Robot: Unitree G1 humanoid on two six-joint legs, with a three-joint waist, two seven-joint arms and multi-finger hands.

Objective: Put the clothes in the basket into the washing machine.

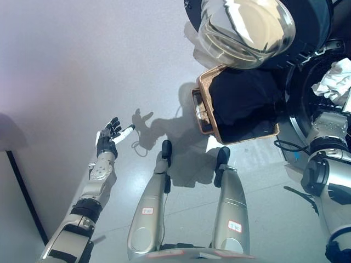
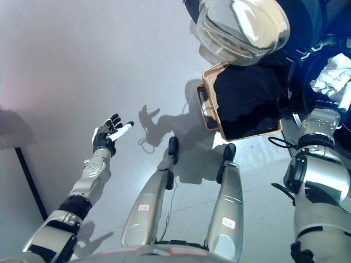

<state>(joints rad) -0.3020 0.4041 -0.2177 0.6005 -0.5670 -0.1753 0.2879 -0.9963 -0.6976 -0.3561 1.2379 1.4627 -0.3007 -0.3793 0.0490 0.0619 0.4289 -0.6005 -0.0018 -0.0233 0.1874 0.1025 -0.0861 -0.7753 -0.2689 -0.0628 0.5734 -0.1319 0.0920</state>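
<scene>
A tan woven basket [image 1: 204,87] stands on the floor and holds dark clothes [image 1: 244,107]. Above it the washing machine's round glass door [image 1: 244,24] hangs open. The dark drum opening [image 1: 307,87] is at the right edge. A white cloth [image 1: 335,79] lies at the drum's mouth. My right arm reaches up into that opening, and the right hand [image 2: 344,97] is near the white cloth, its fingers mostly out of view, so its grip cannot be made out. My left hand [image 1: 109,138] is open and empty, held out over the floor far left of the basket.
The grey floor [image 1: 82,66] spreads to the left and back of the basket. A dark strip [image 1: 22,192] runs along the floor at the lower left edge.
</scene>
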